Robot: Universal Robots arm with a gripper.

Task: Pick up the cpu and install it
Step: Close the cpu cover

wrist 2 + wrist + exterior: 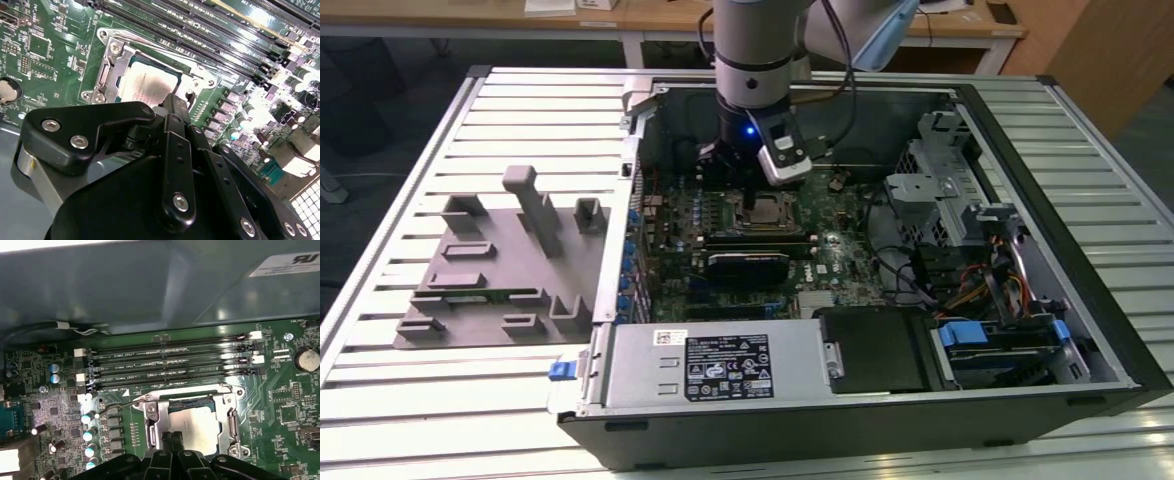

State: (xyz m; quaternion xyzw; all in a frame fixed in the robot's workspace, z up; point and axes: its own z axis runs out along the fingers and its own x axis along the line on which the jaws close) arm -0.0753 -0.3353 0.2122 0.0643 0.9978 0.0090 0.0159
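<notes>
**Gripper poised over cpu lying in its socket**

Exterior view: the gripper (751, 196) hangs inside an open computer case (1107, 330), just above the cpu (767, 212).

Second wrist view: the cpu (147, 85) lies flat within the metal socket frame (107, 75).

First wrist view: the fingers (167, 440) are pressed together, hovering empty above the cpu.

Even overhead room light is falling across the exterior view, and a blue lamp is glowing on the gripper (750, 192). In the second wrist view, strong glare is washing out the motherboard (280, 95) beyond the fingers (175, 107). In the first wrist view, the cpu (197, 422) just ahead of the fingers is catching a soft sheen, while the case wall (150, 290) far beyond them is lying dim.
</notes>
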